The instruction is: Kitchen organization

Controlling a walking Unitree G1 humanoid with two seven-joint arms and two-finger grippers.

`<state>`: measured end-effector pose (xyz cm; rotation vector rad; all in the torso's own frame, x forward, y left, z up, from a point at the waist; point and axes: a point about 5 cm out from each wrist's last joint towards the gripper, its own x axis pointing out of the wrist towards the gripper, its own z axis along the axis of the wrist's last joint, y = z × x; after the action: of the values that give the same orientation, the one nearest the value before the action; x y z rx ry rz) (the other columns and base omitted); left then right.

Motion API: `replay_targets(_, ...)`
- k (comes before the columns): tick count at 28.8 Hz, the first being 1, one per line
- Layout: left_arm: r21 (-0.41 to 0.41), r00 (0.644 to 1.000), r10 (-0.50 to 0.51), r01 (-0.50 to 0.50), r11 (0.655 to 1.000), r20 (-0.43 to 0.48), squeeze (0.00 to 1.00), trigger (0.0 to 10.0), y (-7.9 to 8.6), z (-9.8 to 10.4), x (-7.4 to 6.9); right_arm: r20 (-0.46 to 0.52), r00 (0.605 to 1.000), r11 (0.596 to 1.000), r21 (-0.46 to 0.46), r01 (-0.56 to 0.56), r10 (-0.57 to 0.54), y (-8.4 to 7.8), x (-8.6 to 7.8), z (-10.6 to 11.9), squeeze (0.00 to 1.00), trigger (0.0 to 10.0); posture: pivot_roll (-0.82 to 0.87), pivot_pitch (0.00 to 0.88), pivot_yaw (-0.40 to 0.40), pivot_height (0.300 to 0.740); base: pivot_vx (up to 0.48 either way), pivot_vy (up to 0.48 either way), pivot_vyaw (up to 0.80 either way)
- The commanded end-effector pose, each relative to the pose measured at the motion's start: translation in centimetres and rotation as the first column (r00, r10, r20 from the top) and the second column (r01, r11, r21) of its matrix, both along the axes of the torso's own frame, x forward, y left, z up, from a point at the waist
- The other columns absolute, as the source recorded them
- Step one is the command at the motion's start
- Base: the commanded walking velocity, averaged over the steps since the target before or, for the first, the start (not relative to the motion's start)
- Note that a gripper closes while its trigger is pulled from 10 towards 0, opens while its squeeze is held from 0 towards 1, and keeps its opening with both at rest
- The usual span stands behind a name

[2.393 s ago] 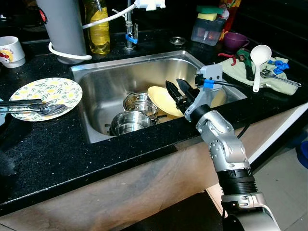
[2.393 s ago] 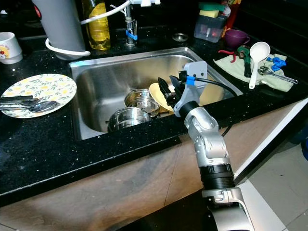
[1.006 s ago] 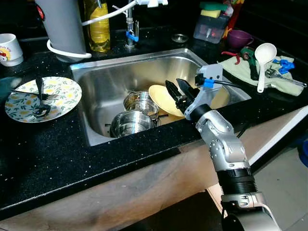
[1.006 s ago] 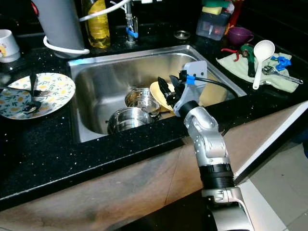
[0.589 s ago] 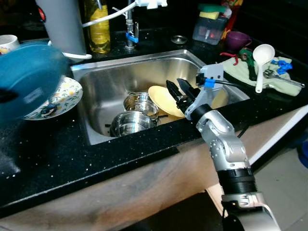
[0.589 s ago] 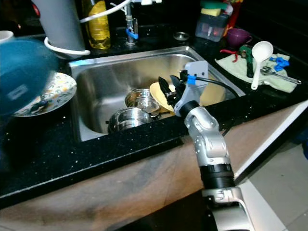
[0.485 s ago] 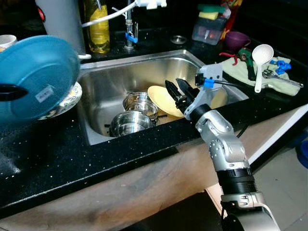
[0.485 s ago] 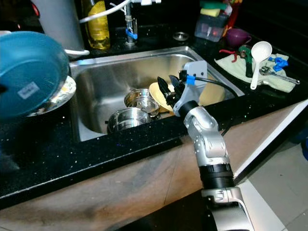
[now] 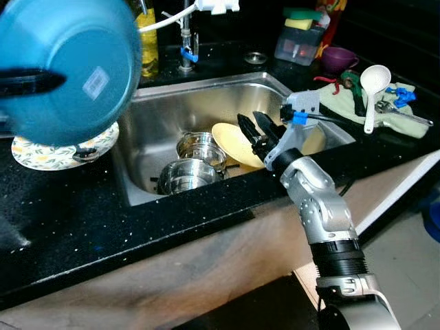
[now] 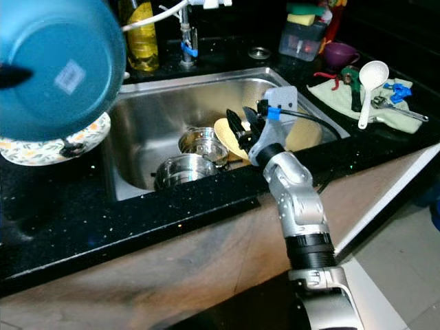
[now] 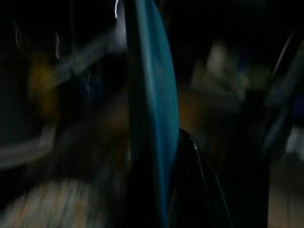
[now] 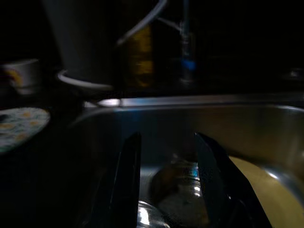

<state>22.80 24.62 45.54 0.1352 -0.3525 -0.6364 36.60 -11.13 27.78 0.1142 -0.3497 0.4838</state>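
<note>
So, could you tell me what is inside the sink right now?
In the sink: two steel pots, a yellow plate leaning at the right, partly hidden by the open right gripper.

I can read no text anywhere. A small white sticker (image 9: 93, 82) sits on the underside of the blue bowl (image 9: 65, 65) I hold up, but its print is too blurred.

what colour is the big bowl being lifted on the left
Teal blue, with a small white sticker on its underside; the bowl shows best in the left eye view.
</note>
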Motion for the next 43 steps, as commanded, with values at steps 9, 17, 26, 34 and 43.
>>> replay_targets(9, -0.111, 0.992, 0.112, -0.119, 0.987, -0.066, 0.00, 0.0, -3.0, -3.0, 4.6, 0.004, 1.000, 0.998, 0.052, 0.029, -0.029, -0.7, -0.1, 0.2, 0.00, 10.0, 0.04, 0.194, -0.042, 0.740, 0.000, 0.000, 0.00)
replay_targets(17, -0.182, 0.990, 0.029, -0.054, 0.982, -0.136, 0.00, 0.0, -6.9, -5.3, 7.1, 0.007, 0.999, 0.996, 0.084, 0.037, -0.038, -0.8, -0.3, 0.4, 0.00, 10.0, 0.03, 0.195, -0.032, 0.740, 0.000, 0.000, 0.00)
replay_targets(26, -0.372, 0.986, -0.099, 0.044, 0.927, -0.131, 0.00, 0.0, -8.9, -5.9, 7.5, 0.001, 0.999, 0.991, 0.126, 0.039, -0.039, -0.9, -0.4, 0.7, 0.00, 10.0, 0.03, 0.195, -0.025, 0.740, 0.000, 0.000, 0.00)
replay_targets(34, -0.433, 0.967, -0.146, 0.043, 0.900, -0.208, 0.00, 0.0, -8.2, -7.6, 7.8, -0.069, 0.997, 0.956, 0.294, 0.004, 0.017, -1.0, -0.5, 0.6, 1.00, 10.0, 0.03, 0.193, -0.026, 0.740, 0.000, 0.000, 0.00)
replay_targets(43, -0.589, 0.932, -0.277, 0.092, 0.803, -0.232, 0.00, 0.0, -8.5, -8.6, 7.7, -0.114, 0.928, 0.719, 0.667, -0.194, 0.356, 0.0, -1.4, 1.3, 1.00, 10.0, 0.02, 0.181, -0.022, 0.740, 0.000, 0.000, 0.00)
